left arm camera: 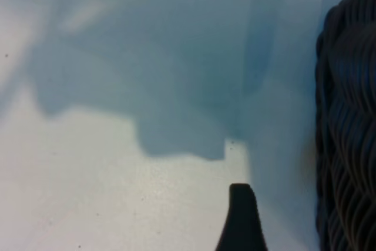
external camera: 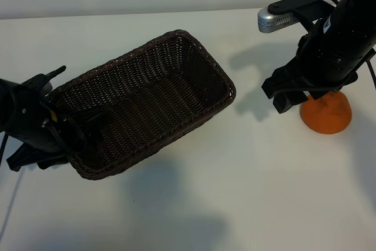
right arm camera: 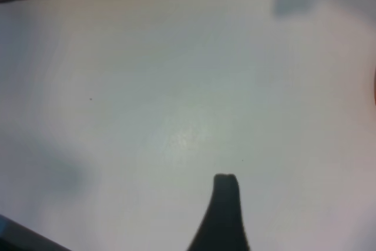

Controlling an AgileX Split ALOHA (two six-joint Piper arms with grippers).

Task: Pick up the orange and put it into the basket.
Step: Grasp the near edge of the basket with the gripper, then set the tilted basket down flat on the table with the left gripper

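Two matte black arms; silver wrist camera, seemingly a yellow marking left

The wicker basket is dark brown, its weave running in fine ribbed rows. At three o'clock from it the orange is bright orange and matte. The table is plain white with grey shadows. Both arms are black.

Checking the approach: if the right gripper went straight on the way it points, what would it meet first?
Probably bare table: the right gripper points steeply down just beside the orange, though it might graze it; depth is unclear.
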